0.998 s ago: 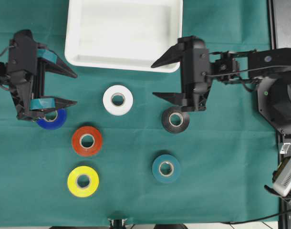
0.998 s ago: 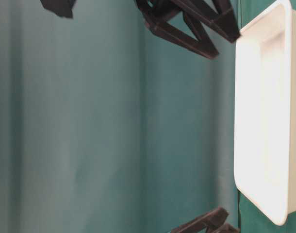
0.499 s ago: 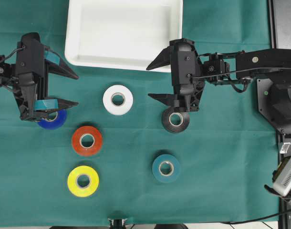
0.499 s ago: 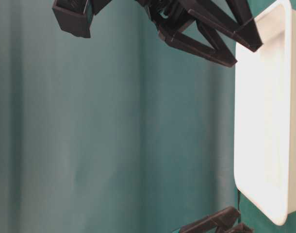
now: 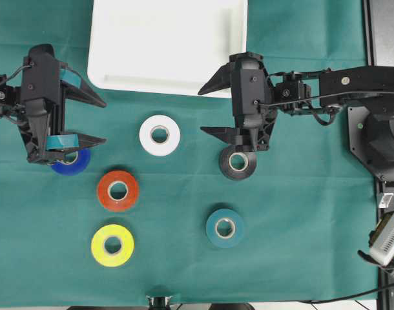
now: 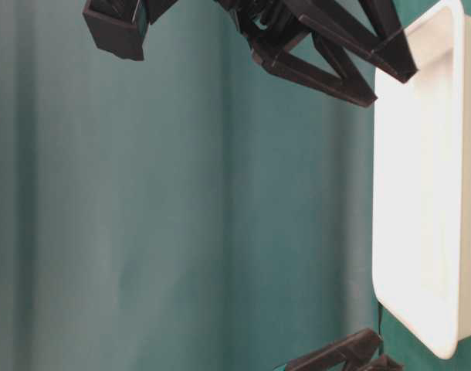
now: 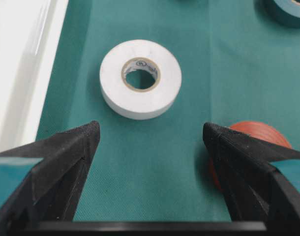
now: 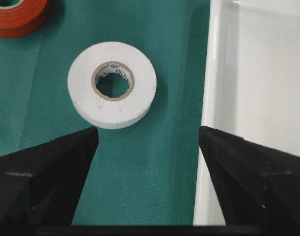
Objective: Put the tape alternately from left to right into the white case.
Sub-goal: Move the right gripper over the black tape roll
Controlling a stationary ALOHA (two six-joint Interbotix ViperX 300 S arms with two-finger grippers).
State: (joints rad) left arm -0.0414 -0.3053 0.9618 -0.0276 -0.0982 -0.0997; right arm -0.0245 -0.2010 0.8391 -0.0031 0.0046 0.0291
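left gripper [image 5: 101, 120] spread wide, blue roll [image 5: 72, 161] under its lower finger | right gripper [image 5: 207, 108] spread wide, black roll [image 5: 238, 162] just below | white case [image 5: 106, 72] above both

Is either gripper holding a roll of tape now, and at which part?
No. The left gripper and right gripper are both open, nothing between the fingers; all six rolls lie on the cloth.

Green table cover [image 5: 300, 213]: woven cloth, matt, with a fine visible weave. White case [image 5: 119, 71]: smooth moulded plastic with a soft sheen along the rim. White roll [image 7: 140, 78]: smooth, faintly satin tape wound on a pale printed paper-like core. Red roll [image 5: 117, 190] and yellow roll [image 5: 112, 245]: smooth tape. Left gripper [image 5: 97, 121] and right gripper [image 5: 208, 106]: matt black plastic fingers.
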